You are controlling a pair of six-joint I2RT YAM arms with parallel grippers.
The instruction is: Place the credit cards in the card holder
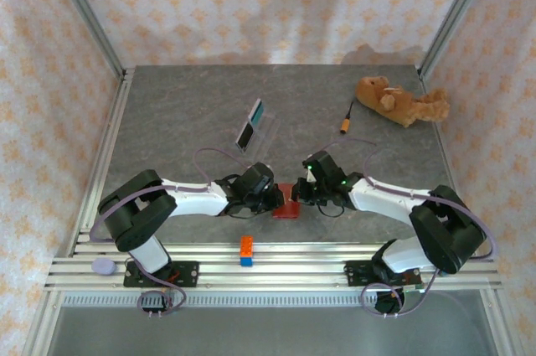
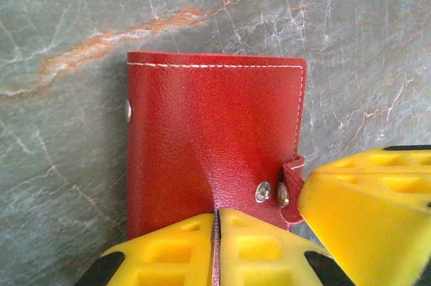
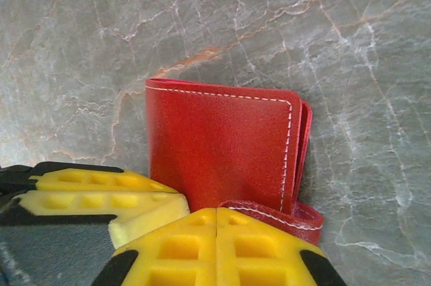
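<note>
Grey veined stone forms the table point(image 1: 184, 105). A brown plush toy point(image 1: 402, 100) lies at its far right. A clear stand point(image 1: 266, 128) further back holds the credit cards point(image 1: 251, 124), well apart from both arms. An orange-and-blue block point(image 1: 247, 250) sits on the near rail. The card holder point(image 2: 209, 131), red grained leather with white stitching and metal snaps, lies folded between the two grippers. The left gripper point(image 2: 217, 215) pinches the holder's left-middle part. The right gripper point(image 3: 216, 213) has its fingers pressed together at the snap tab; whether it grips the tab is unclear.
</note>
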